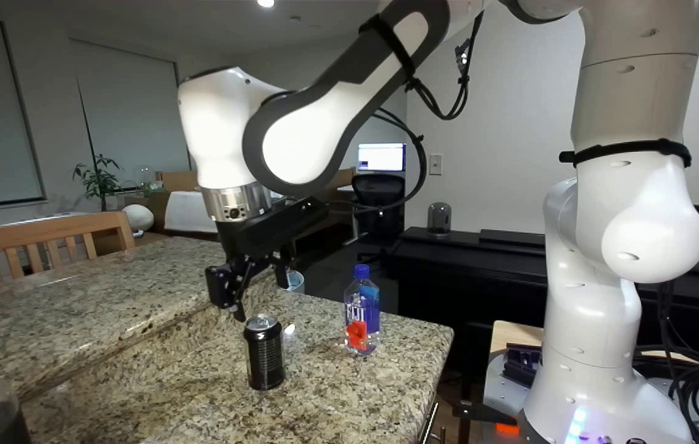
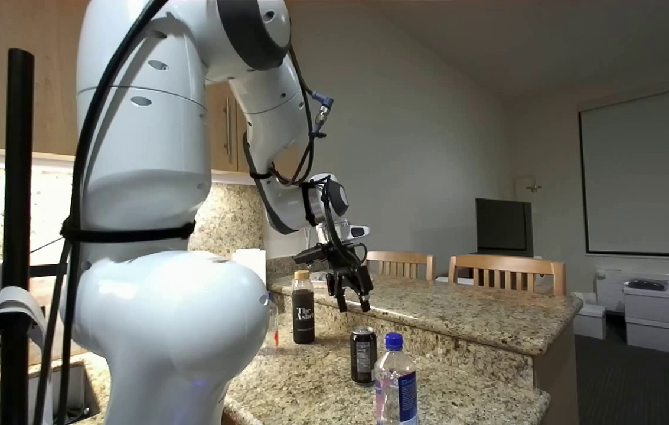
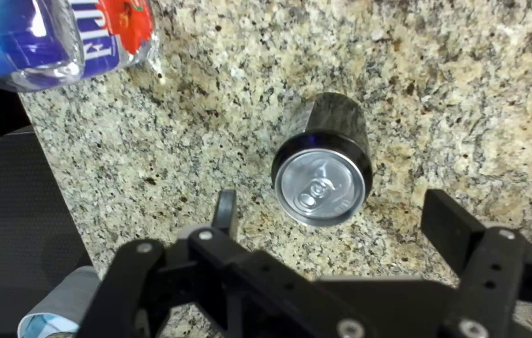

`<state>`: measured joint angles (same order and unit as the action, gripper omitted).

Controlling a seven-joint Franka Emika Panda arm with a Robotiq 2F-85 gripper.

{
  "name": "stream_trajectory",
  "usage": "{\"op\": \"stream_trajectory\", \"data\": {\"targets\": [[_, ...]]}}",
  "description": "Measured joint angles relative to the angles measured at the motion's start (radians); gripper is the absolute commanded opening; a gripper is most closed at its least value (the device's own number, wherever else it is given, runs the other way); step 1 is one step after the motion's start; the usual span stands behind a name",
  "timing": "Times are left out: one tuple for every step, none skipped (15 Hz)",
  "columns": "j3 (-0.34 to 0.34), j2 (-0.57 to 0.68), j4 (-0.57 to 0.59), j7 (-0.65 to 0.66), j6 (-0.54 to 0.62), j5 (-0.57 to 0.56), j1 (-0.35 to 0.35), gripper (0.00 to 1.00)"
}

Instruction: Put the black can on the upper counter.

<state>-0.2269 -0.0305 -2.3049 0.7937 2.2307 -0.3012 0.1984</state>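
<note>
1. The black can (image 1: 264, 357) stands upright on the lower counter (image 1: 349, 394) (its silvery top, pull tab included, shows in the wrist view).
2. Above the can hangs the gripper (image 2: 353, 305), its fingers spread wide and apart from the can.
3. Near the can, on the same granite surface, stands a clear bottle (image 1: 361, 314) with a blue cap.
4. The upper counter (image 2: 458, 302), a raised granite ledge, runs alongside the lower counter.
5. Farther along the lower counter stands a dark-filled bottle (image 2: 303, 313) with a tan cap.
6. Wooden chairs (image 2: 502, 264) stand beyond the upper counter.
</note>
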Motion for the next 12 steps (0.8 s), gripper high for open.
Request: {"op": "stream_trajectory", "data": {"targets": [[0.011,0.0,-0.021,0.0,0.033,0.007,-0.002,1.0],[0.022,0.0,-0.044,0.0,0.072,0.018,-0.003,1.0],[0.033,0.001,-0.07,-0.001,0.118,0.032,-0.007,1.0],[0.042,0.002,-0.094,-0.002,0.165,0.046,-0.011,1.0],[0.051,0.005,-0.117,-0.002,0.212,0.059,-0.015,1.0],[0.059,0.009,-0.136,-0.002,0.257,0.065,-0.018,1.0],[0.065,0.015,-0.153,-0.002,0.298,0.066,-0.021,1.0],[0.069,0.022,-0.167,-0.002,0.338,0.066,-0.025,1.0],[0.073,0.03,-0.177,-0.002,0.374,0.066,-0.026,1.0],[0.078,0.038,-0.187,-0.001,0.412,0.065,-0.027,1.0],[0.084,0.043,-0.2,-0.001,0.458,0.065,-0.027,1.0],[0.09,0.049,-0.21,0.0,0.501,0.063,-0.027,1.0]]}}
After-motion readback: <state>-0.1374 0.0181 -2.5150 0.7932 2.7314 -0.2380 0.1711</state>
